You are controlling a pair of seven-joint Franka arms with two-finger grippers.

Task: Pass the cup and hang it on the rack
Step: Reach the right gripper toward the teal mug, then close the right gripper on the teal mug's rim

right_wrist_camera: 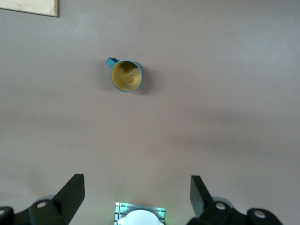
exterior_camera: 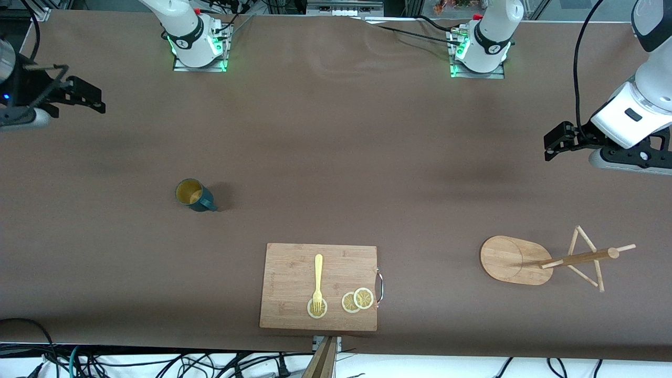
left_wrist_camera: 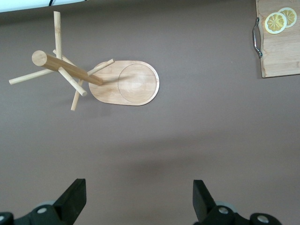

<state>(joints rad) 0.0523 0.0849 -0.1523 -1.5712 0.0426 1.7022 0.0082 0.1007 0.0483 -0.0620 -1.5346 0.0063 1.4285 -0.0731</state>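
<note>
Cup (exterior_camera: 195,195) stood upright on table (exterior_camera: 336,131), rack (exterior_camera: 546,260) well apart, left gripper (left_wrist_camera: 138,206) spread, right gripper (right_wrist_camera: 136,204) spread, no legible writing, board's fork (exterior_camera: 317,281) visible only from front.

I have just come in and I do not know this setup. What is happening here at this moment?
Nothing is held yet. The cup stands upright on the table toward the right arm's end, untouched. The rack stands toward the left arm's end, with no cup on its pegs. The right tool hangs open above the table at its own end, and the left tool hangs open near the rack. A cutting board with a fork and lemon slices lies between them.
</note>
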